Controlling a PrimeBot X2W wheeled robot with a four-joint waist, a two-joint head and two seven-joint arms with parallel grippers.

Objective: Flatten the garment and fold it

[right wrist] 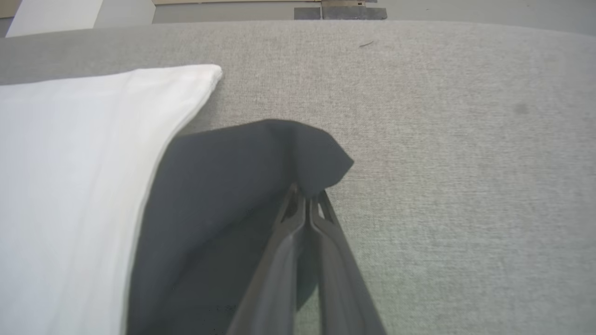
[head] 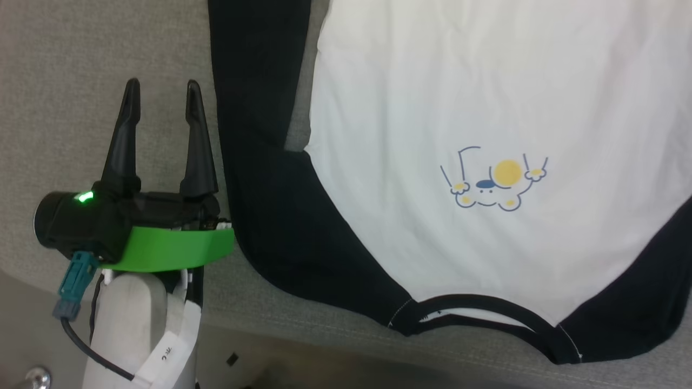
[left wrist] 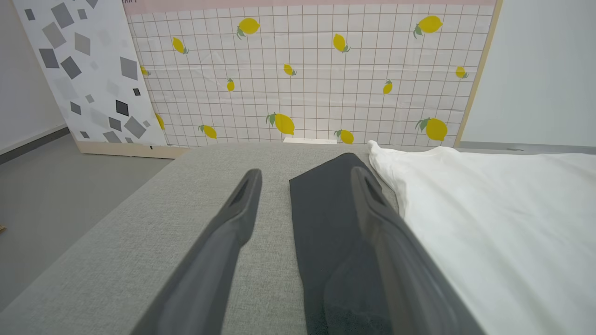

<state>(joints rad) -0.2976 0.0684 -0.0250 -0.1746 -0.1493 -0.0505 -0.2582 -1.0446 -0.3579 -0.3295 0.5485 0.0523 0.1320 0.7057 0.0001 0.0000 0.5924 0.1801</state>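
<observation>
The garment [head: 432, 108], a white shirt with black sleeves and a small yellow-and-blue cartoon print, lies spread on a grey padded surface, neck opening toward me. My left gripper [head: 161, 97] stands open just left of the shirt's black left sleeve [head: 254, 108], touching nothing. In the left wrist view that sleeve [left wrist: 321, 209] lies flat between and under the open left gripper [left wrist: 305, 174]. In the right wrist view my right gripper [right wrist: 305, 193] is shut on the end of the other black sleeve [right wrist: 279, 153], whose cloth is bunched up at the tips beside the white body [right wrist: 70, 163].
The grey padded surface [head: 70, 81] extends left of the shirt and its front edge [head: 324, 329] runs along the bottom of the head view. Patterned boards [left wrist: 302, 70] stand on the floor beyond the surface's far end.
</observation>
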